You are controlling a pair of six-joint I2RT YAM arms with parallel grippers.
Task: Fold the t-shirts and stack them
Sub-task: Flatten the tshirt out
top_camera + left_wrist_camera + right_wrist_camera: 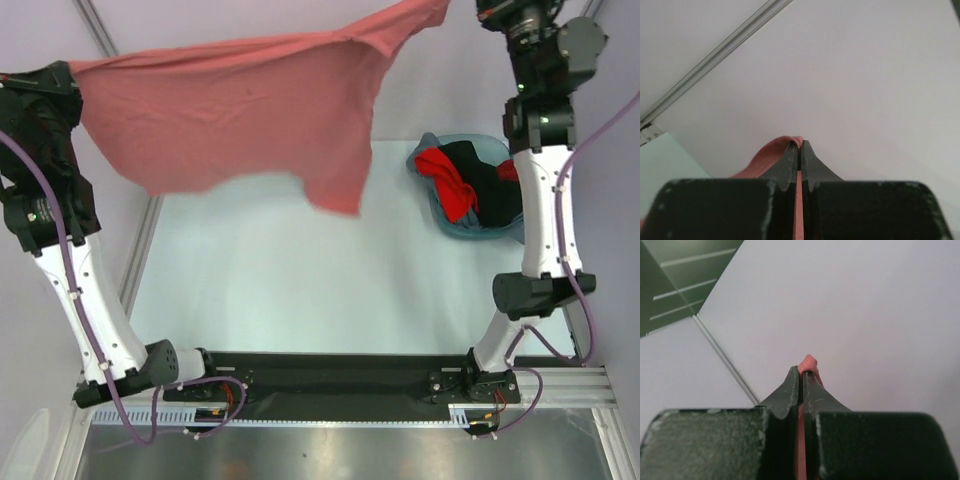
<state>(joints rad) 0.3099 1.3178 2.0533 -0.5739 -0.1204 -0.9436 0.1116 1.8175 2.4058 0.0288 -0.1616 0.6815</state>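
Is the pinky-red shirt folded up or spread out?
Spread out. The salmon-red t-shirt hangs stretched in the air between the left claw and the right claw, each pinching an edge.

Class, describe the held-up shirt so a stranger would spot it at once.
Over the pale table, a salmon-red t-shirt hangs spread between the left end effector and the right end effector. Unlike the red shirt and black shirt heaped in the grey-blue basin, it is airborne and stretched wide.
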